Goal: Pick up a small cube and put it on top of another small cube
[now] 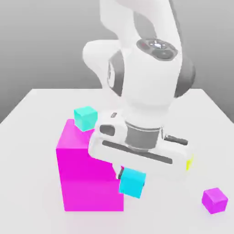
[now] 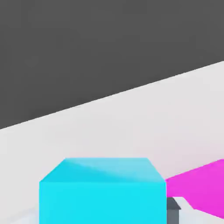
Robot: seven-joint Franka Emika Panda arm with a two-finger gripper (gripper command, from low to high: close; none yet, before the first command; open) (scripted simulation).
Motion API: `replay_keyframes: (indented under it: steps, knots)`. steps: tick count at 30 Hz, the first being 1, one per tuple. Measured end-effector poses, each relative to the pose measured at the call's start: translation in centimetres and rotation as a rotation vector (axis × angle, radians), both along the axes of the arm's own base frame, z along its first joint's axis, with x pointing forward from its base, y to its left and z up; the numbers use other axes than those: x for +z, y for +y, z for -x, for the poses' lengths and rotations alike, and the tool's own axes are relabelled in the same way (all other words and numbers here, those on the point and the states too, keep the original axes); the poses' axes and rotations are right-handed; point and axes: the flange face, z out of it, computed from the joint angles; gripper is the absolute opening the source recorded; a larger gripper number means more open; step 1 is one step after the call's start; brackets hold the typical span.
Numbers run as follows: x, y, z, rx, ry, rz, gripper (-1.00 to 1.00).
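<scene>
Bright sky-cyan small cube [image 1: 132, 183], smooth, flat-faced, slightly tilted, jaws [image 1: 132, 179] closed firmly on it

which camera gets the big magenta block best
The exterior view: it shows most of the front of the magenta block and part of its top, though the robot arm covers some. The hand view catches a part of the block, cut off at the picture's edge, beyond the blue cube.

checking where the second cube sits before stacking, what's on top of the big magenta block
A small turquoise cube rests on the magenta block; the arm covers part of its top, so anything there can't be seen.
</scene>
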Motion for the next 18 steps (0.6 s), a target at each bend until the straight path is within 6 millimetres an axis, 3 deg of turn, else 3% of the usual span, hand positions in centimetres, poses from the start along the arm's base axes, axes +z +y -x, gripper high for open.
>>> replay_keyframes:
  steps: [10, 18]
  knots:
    - [11.0, -6.8, 7.1, -0.143, -0.004, -0.099, -1.00]
    - [14.5, -9.1, 15.0, -0.271, -0.055, -0.139, -1.00]
